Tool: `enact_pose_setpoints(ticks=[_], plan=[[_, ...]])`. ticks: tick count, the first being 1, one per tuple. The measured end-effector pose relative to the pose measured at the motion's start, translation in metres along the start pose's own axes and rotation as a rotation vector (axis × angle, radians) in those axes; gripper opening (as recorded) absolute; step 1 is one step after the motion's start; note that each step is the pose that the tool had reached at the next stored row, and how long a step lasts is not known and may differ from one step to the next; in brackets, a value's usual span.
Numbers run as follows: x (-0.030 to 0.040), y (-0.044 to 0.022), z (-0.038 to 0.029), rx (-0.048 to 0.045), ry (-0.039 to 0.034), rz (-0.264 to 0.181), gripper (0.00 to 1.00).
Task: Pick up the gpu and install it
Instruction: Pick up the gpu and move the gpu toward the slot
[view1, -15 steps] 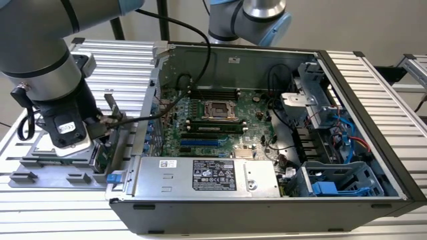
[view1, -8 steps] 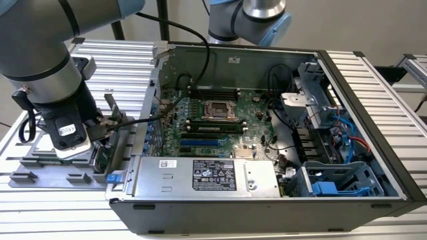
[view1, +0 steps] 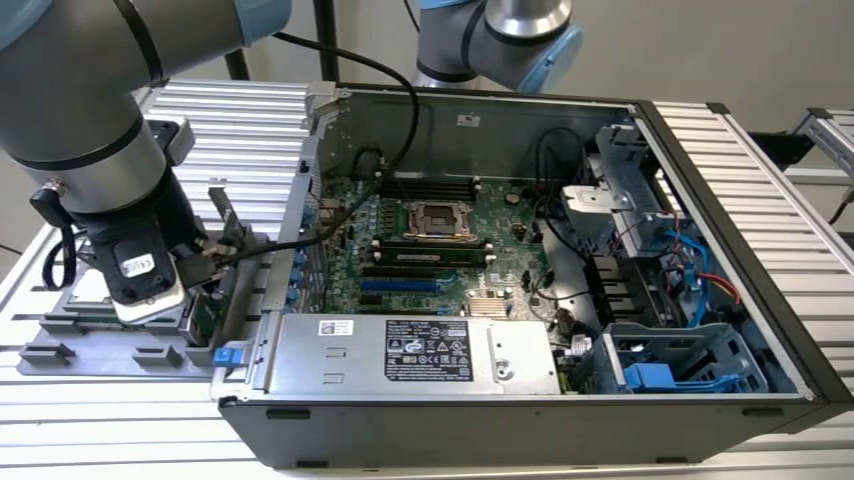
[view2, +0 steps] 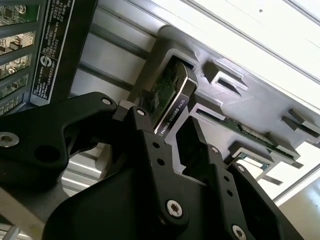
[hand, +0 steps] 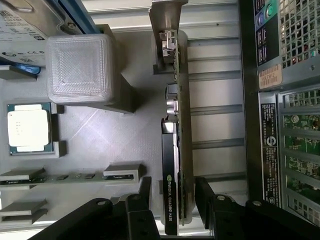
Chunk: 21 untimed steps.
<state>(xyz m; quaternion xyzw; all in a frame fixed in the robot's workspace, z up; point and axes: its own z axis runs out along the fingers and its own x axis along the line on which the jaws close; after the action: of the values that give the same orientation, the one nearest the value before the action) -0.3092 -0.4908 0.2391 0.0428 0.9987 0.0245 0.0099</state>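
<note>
The gripper (hand: 174, 186) straddles the gpu (hand: 176, 140), spread apart, not pinching. If 1 side touches first, the gpu may tip in its tray (hand: 100, 132).

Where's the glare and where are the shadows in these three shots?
Exterior view: computer case interior shaded, table around it bright. Second wrist view: table past the gpu blown out white, gripper dark in the foreground. First wrist view: even light, no strong glare.
</note>
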Motion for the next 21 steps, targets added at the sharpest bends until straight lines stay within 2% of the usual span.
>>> enact_pose_setpoints(ticks=[6,12,16,21], plan=[[0.0001,-0.0001,0.0053,0.0000,0.0000,0.000,1.00],[0.0003,0.0007,0.0066,-0.0001,0.0000,-0.003,1.00],[0.0009,0.0072,0.0069,-0.0002,0.0005,-0.010,1.00],[0.0019,0.0194,0.0075,-0.0005,0.0009,-0.022,1.00]])
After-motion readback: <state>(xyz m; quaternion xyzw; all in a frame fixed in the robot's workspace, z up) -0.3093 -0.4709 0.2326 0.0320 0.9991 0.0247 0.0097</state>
